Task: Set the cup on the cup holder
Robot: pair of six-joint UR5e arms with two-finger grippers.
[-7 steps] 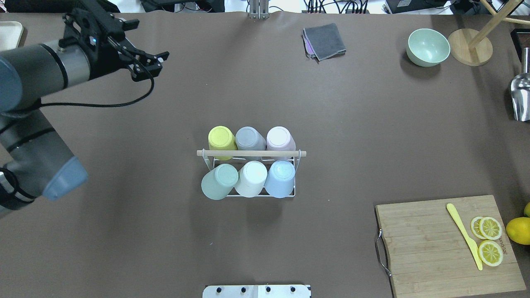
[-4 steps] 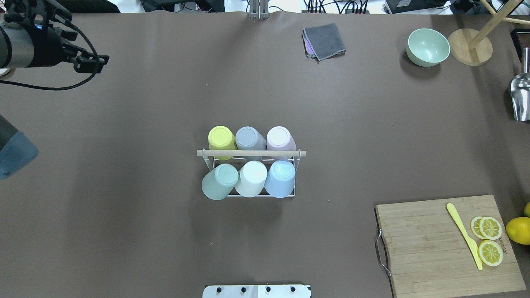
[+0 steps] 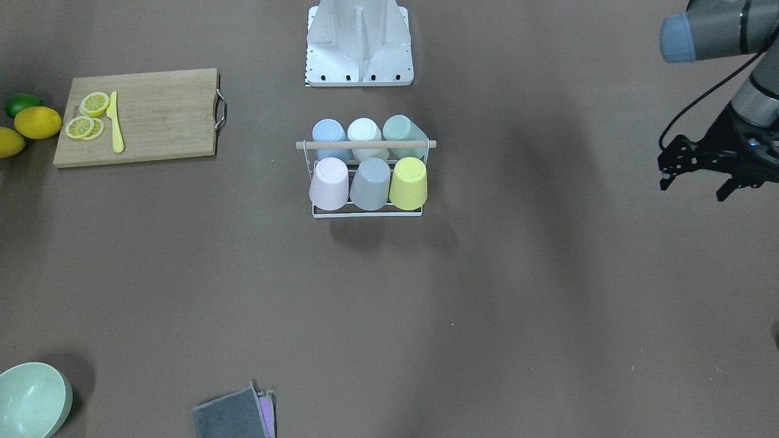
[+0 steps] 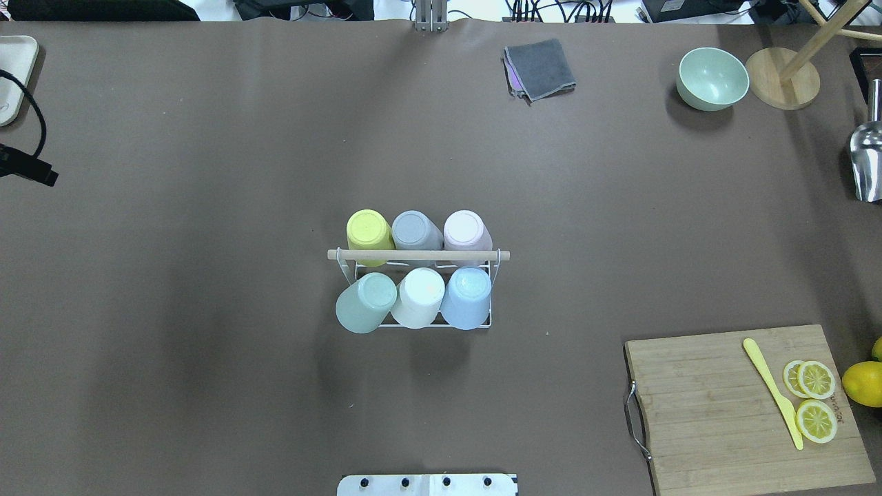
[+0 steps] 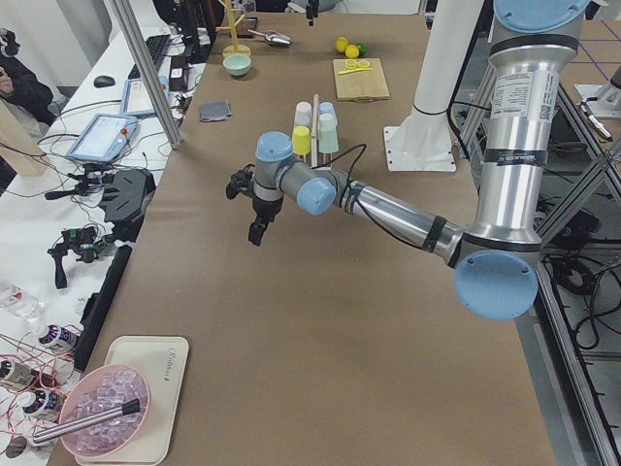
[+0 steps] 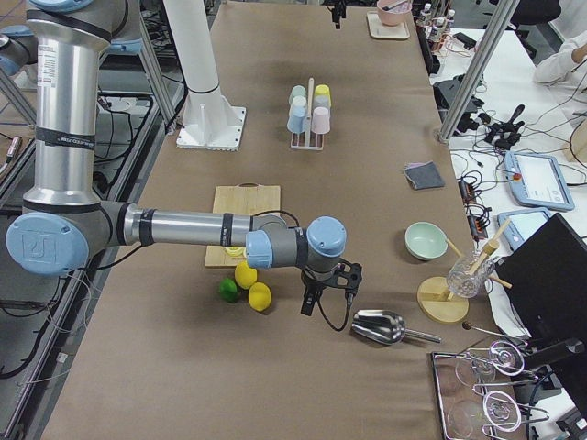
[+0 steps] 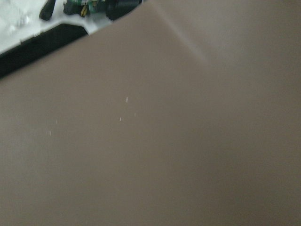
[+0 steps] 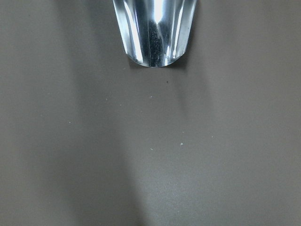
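The white wire cup holder [image 4: 418,255] with a wooden rod on top stands mid-table, also in the front view [image 3: 365,145]. Upside-down cups fill it: yellow [image 4: 368,231], grey [image 4: 415,231] and pink [image 4: 467,229] in the far row, green [image 4: 365,302], white [image 4: 418,296] and blue [image 4: 467,296] in the near row. The green cup leans outward. My left gripper [image 3: 692,187] is open and empty, far off to the holder's left over bare table. My right gripper [image 6: 316,298] hangs near a metal scoop [image 6: 378,325]; it is open.
A cutting board [image 4: 716,406] with lemon slices and a yellow knife lies near right, with lemons [image 4: 863,383] beside it. A green bowl [image 4: 712,77], a wooden stand [image 4: 782,77] and a grey cloth [image 4: 541,69] sit at the far side. A white tray [image 4: 14,69] is far left.
My left arm has pulled back to the left and almost out of the overhead view. The cups and the holder have not moved.
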